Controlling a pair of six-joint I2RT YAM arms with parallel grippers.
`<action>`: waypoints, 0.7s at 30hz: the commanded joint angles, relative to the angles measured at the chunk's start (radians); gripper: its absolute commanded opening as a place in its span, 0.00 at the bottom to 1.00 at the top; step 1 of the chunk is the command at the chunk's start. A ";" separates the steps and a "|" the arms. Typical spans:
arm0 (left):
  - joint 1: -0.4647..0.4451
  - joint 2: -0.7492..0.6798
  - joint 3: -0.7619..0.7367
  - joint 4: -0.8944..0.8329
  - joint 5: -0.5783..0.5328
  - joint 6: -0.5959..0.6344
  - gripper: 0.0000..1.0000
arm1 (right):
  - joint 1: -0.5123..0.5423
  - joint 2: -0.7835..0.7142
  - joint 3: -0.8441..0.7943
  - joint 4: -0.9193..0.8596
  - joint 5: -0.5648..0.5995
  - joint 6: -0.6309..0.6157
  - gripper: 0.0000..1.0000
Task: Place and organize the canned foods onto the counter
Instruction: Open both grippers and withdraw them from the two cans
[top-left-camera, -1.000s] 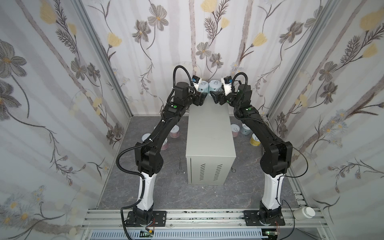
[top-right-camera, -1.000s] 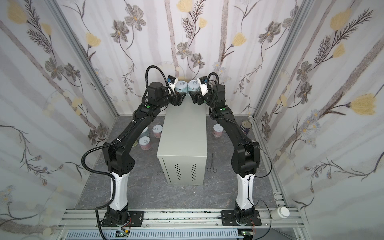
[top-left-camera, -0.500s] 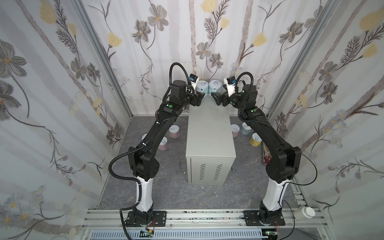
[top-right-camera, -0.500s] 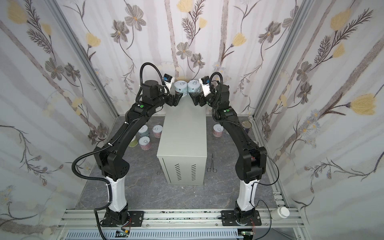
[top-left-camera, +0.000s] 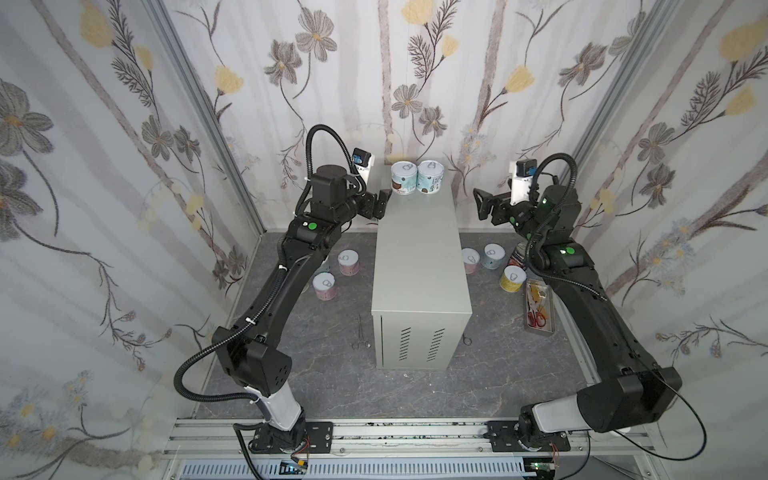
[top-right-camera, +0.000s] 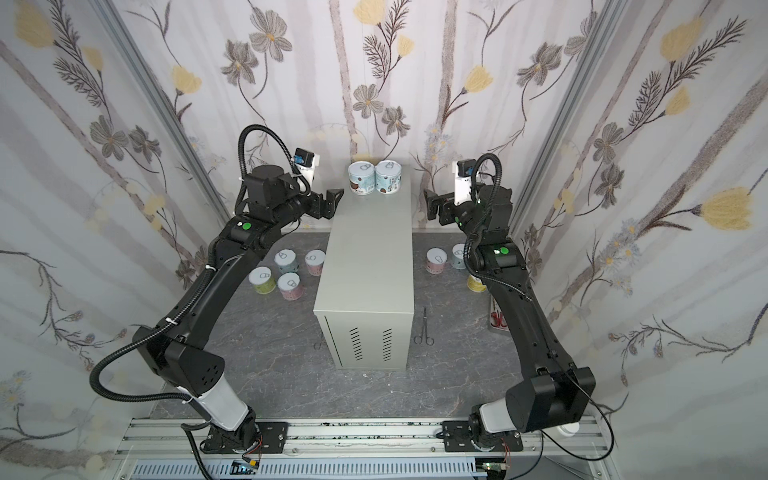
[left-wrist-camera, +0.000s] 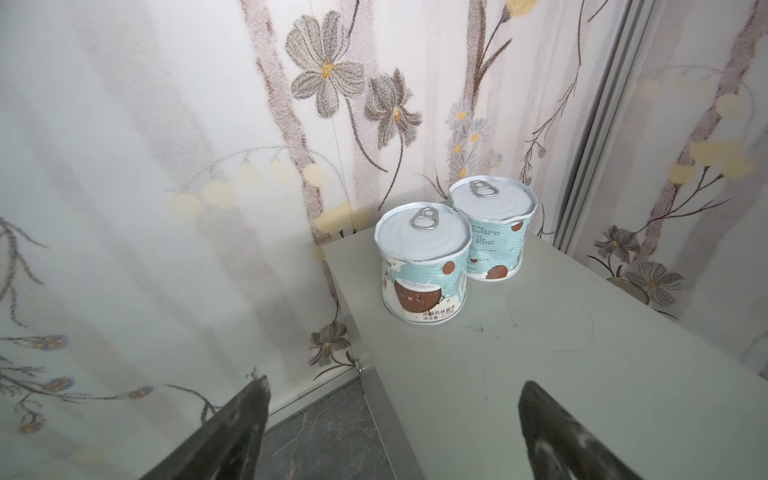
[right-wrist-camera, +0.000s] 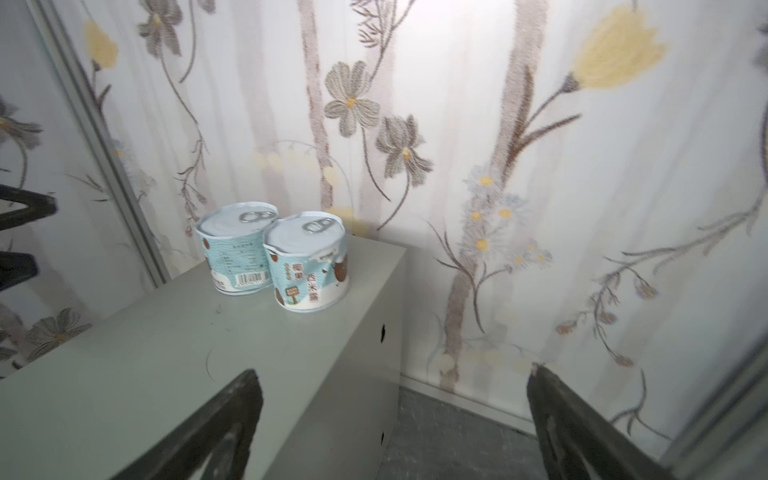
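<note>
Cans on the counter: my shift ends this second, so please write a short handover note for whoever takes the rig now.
Pincers: left pincer open and empty, beside the counter's far end; right pincer open and empty, on the opposite side.
Done: two blue coconut cans stand upright, side by side, at the counter's far end.
To do: four pastel cans wait on the floor left of the counter. On its right are a pink can, a blue can and a yellow can, plus a dark can partly hidden by the right arm.
Likely next: each arm picks from its own side.
</note>
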 joint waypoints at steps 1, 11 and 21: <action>0.007 -0.068 -0.060 0.026 -0.045 -0.023 0.96 | -0.021 -0.072 -0.068 -0.159 0.147 0.107 1.00; 0.016 -0.298 -0.254 -0.008 -0.114 -0.055 1.00 | -0.159 -0.189 -0.283 -0.448 0.174 0.352 1.00; 0.015 -0.432 -0.430 0.014 -0.148 -0.103 1.00 | -0.220 -0.158 -0.419 -0.381 0.131 0.390 1.00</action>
